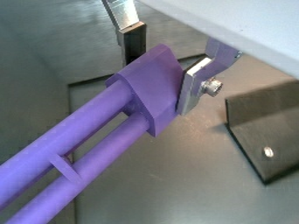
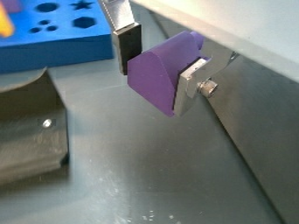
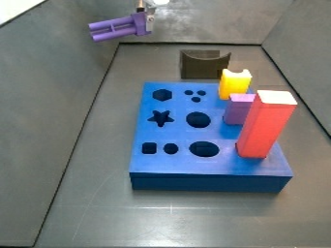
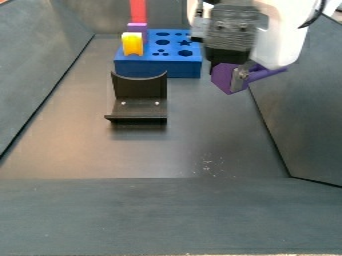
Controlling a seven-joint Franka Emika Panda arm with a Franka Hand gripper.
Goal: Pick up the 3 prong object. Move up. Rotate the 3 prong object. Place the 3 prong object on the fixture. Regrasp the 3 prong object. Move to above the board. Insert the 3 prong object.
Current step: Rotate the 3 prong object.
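My gripper (image 1: 163,63) is shut on the 3 prong object (image 1: 142,92), a purple bar with a wedge-shaped head; its long prongs run away from the jaws. The dark pad of one finger (image 1: 133,44) and the silver plate of the other flank the head. In a side view the gripper (image 3: 139,23) holds the bar (image 3: 111,29) level, high above the floor at the back left, away from the blue board (image 3: 207,180) and the dark fixture (image 3: 199,64). The bar's head also shows in a wrist view (image 2: 162,77) and in a side view (image 4: 249,78).
A yellow block (image 3: 235,81), a lilac block (image 3: 239,108) and a tall red block (image 3: 265,122) stand along the board's right edge. Grey walls enclose the floor. The fixture (image 4: 138,96) stands behind the board (image 4: 158,69); it also shows in both wrist views (image 2: 28,131).
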